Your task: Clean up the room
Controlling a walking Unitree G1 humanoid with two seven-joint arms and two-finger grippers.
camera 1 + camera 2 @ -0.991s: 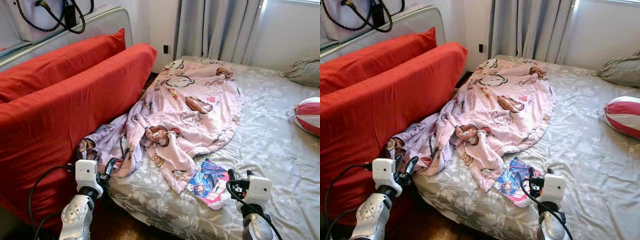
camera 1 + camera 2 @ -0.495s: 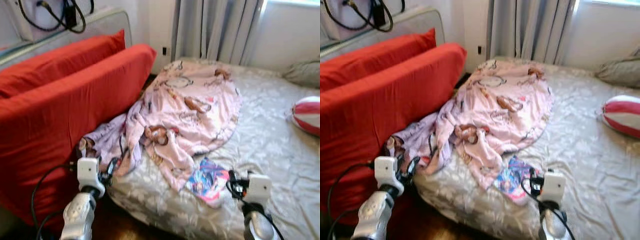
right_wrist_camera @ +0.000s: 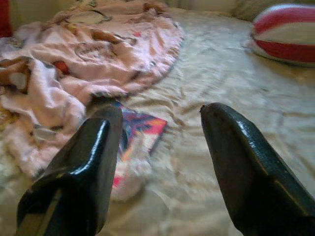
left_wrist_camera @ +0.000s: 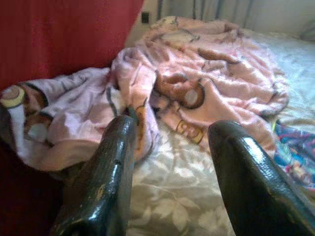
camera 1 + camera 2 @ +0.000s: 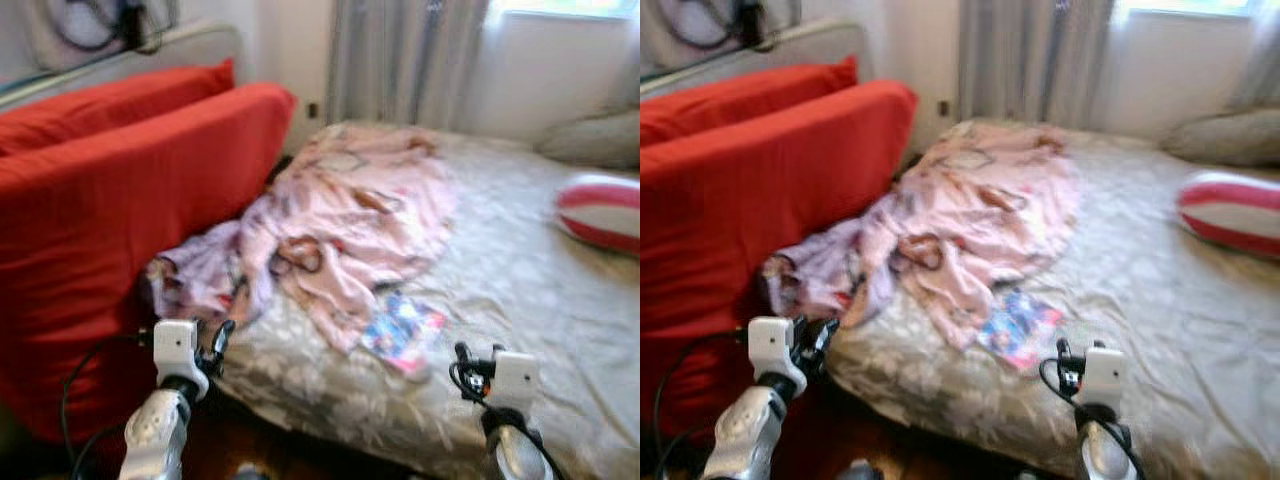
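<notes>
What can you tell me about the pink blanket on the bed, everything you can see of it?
The pink fleece-looking blanket with brown cartoon prints lies crumpled and unfolded across the grey leaf-patterned bed. Its far part spreads fairly flat toward the curtains; its near part is bunched into folds, with a lilac-tinted end slumping over the bed's edge against the red upholstered sofa. A near fold lies beside the colourful flat booklet, perhaps overlapping its edge. Nothing holds it; the left claw points at it, open, short of touching.

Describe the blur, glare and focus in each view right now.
Left and right eye views: motion-blurred throughout, the pink blanket print smeared, and the window blown out white. Left wrist view: fairly sharp on the blanket, the left pincer near and soft. Right wrist view: mildly soft, the colourful booklet blurred beyond the glossy right pincer.
</notes>
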